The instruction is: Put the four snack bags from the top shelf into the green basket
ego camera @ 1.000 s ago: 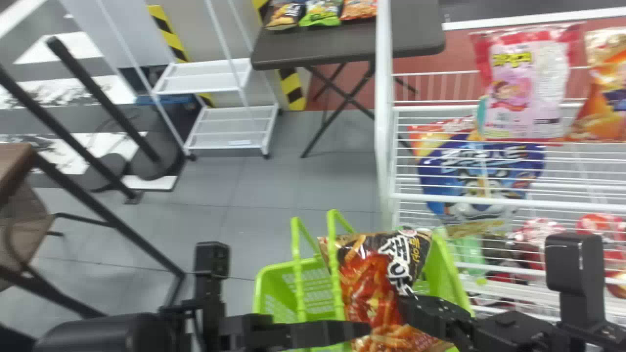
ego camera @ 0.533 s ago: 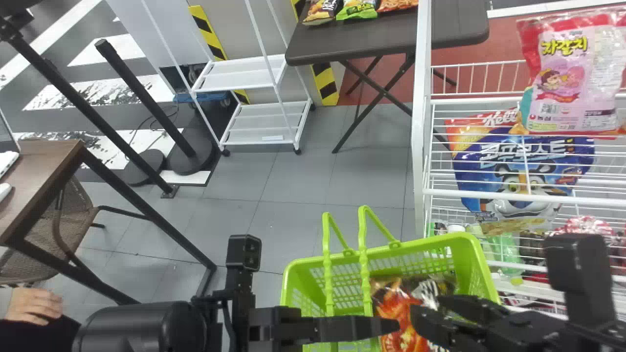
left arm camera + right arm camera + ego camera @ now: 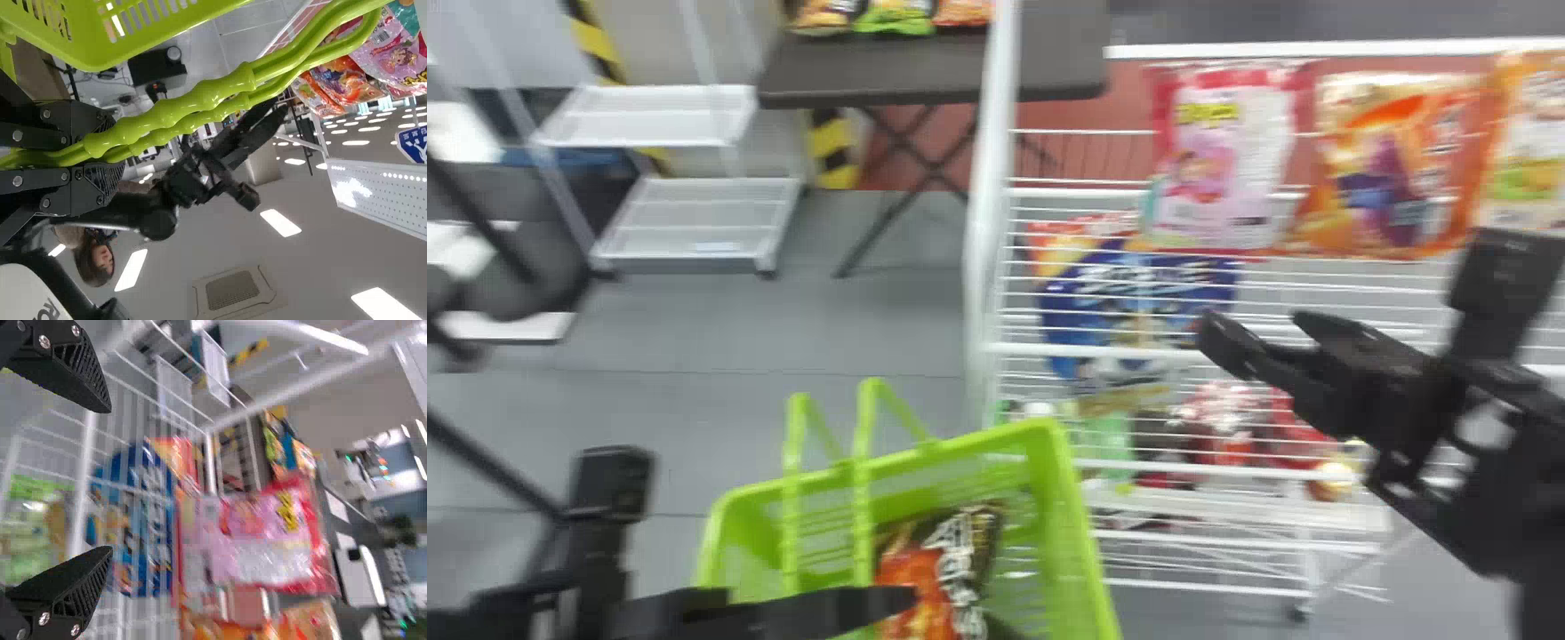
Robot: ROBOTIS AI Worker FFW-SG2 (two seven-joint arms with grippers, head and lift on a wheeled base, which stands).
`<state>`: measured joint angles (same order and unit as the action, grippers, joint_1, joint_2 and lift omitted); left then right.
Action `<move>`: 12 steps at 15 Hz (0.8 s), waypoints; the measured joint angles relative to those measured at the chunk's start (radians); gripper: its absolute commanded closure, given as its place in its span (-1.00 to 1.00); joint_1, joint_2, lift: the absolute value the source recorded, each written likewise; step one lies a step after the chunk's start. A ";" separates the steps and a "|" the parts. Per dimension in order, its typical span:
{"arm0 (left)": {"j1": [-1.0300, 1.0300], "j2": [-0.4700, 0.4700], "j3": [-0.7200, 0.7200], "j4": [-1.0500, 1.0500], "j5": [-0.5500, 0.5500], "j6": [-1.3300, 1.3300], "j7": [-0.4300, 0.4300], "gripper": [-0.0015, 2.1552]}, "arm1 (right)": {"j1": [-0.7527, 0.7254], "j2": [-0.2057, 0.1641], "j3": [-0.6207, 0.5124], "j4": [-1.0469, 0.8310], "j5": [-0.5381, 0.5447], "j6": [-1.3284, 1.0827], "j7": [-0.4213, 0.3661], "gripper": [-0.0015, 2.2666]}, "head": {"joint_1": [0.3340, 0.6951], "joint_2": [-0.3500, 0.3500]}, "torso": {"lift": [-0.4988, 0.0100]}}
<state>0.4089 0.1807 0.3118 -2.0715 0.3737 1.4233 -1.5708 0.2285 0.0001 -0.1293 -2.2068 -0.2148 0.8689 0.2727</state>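
The place looks like a small shop, or a room which is arranged as one (I cannot tell which). A white wire rack [image 3: 1067, 351] carries colourful snack bags [image 3: 1214, 169], and near it is a green basket [image 3: 1063, 462] with handles, of the shopping kind. More packets [image 3: 898, 16] lie on a dark folding table [image 3: 871, 67]. The ceiling [image 3: 320, 247] has bright light panels [image 3: 280, 223] and a square vent [image 3: 232, 290].

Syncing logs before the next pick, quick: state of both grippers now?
Left gripper: closed on the green basket handles.
Right gripper: open, nothing between its fingers.
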 measured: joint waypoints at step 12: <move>-0.025 0.031 -0.013 0.023 0.023 0.000 0.000 0.99 | -0.549 0.000 0.078 0.910 0.097 -0.526 -0.029 -0.31 | 1.00 -0.19 | 0.96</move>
<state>0.3837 0.2113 0.2992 -2.0481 0.3969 1.4231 -1.5708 -0.3201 0.0000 -0.0518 -1.2972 -0.1176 0.3433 0.2434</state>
